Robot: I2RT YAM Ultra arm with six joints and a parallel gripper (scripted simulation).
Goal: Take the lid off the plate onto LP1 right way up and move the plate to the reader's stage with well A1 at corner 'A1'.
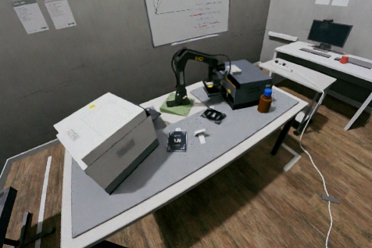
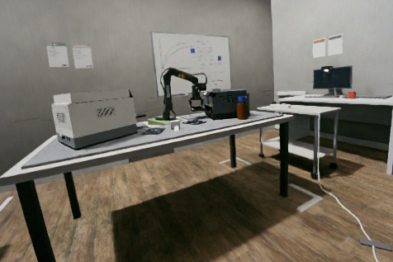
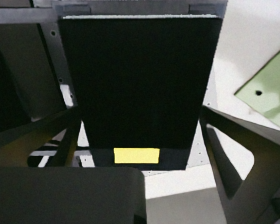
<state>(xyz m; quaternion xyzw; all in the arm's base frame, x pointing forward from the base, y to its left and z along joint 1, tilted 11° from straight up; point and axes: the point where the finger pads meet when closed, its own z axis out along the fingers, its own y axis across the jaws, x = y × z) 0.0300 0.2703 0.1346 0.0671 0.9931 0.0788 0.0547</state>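
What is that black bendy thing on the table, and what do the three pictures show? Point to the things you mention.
It's a robot arm (image 1: 180, 70) (image 2: 167, 90), standing on a green plate (image 1: 168, 109) (image 2: 153, 121) (image 3: 264, 92). The first picture looks down over the bench; the second looks from the side, lower down. The third comes from the arm's wrist: its gripper (image 3: 140, 112) is open around a dark, flat piece with a yellow label (image 3: 136, 155), not holding it.

On the bench are a big pale machine (image 1: 121, 152) (image 2: 95, 115), a dark machine (image 1: 246, 88) (image 2: 227, 104) and a brown bottle with a blue cap (image 1: 265, 102) (image 2: 242, 110).
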